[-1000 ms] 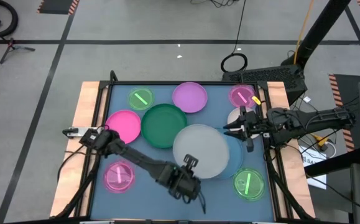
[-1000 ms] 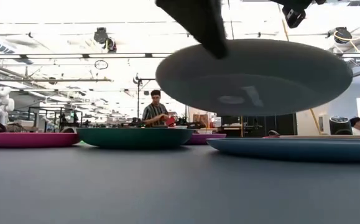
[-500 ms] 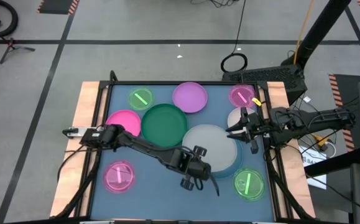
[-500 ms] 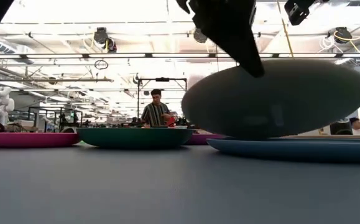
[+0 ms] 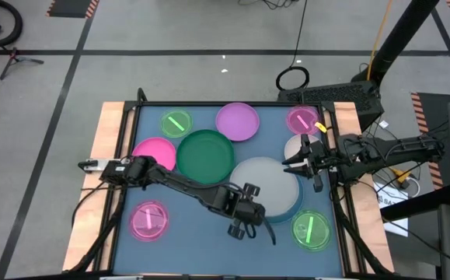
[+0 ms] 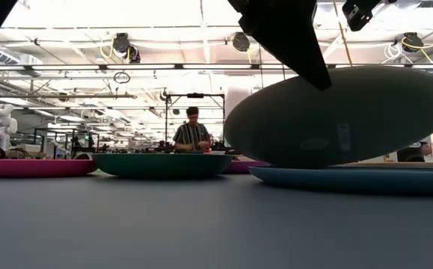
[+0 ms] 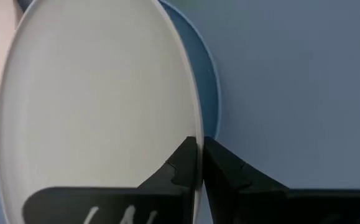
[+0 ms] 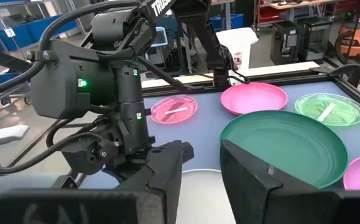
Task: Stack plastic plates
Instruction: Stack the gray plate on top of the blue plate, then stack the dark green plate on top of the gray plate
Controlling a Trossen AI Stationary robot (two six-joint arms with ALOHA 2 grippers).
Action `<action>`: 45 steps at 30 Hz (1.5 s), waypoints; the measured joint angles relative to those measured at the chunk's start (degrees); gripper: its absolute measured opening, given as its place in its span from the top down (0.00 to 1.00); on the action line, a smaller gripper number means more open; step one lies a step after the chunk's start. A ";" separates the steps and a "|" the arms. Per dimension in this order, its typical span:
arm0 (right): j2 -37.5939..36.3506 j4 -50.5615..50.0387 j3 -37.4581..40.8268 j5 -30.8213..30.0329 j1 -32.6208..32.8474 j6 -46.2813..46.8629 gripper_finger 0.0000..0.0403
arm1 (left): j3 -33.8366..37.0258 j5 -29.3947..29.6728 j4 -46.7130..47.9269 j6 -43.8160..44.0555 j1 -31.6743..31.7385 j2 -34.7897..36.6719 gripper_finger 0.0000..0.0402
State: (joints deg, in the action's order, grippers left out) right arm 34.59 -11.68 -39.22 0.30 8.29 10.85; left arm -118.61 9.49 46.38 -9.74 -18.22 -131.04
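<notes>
My left gripper (image 5: 247, 202) (image 7: 199, 154) is shut on the large grey-white plate (image 5: 263, 180) (image 6: 343, 119), which tilts over the large blue plate (image 5: 293, 199) (image 6: 351, 179) at the table's right middle. My right gripper (image 5: 302, 161) (image 8: 201, 152) is open and hovers above the cream plate (image 5: 294, 145) at the right edge. The medium green plate (image 5: 205, 155), pink plate (image 5: 155, 155) and lilac plate (image 5: 237, 120) lie flat. The small striped plates also lie flat: green ones (image 5: 176, 123) (image 5: 312, 231) and pink ones (image 5: 303, 119) (image 5: 148, 219). My left gripper pinches the grey-white plate's near rim (image 7: 197, 134) between its two fingers, one above and one below. The fingers slant down from the near left side. The plate is tilted, its held rim (image 6: 315, 78) raised and its far side low over the blue plate; whether they touch I cannot tell.
The blue mat (image 5: 201, 233) has bare room at its near middle, between the small pink and small green plates. Wooden side rails (image 5: 108, 155) border the table. A person (image 6: 190, 134) stands far behind the table in the low view.
My left gripper has carried the grey-white plate toward the table's right and a little toward the far edge, over the blue plate. The plate has tipped from nearly level to tilted, far side lowered. In the last half second it has hardly moved.
</notes>
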 joint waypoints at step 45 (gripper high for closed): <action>3.89 -4.09 0.00 -0.20 0.00 0.48 0.75 | -0.04 7.36 35.84 3.26 4.37 7.18 0.67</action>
State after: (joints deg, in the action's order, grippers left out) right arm 38.47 -15.77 -39.22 0.10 8.29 11.33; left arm -118.65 16.86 82.21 -6.48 -13.85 -123.86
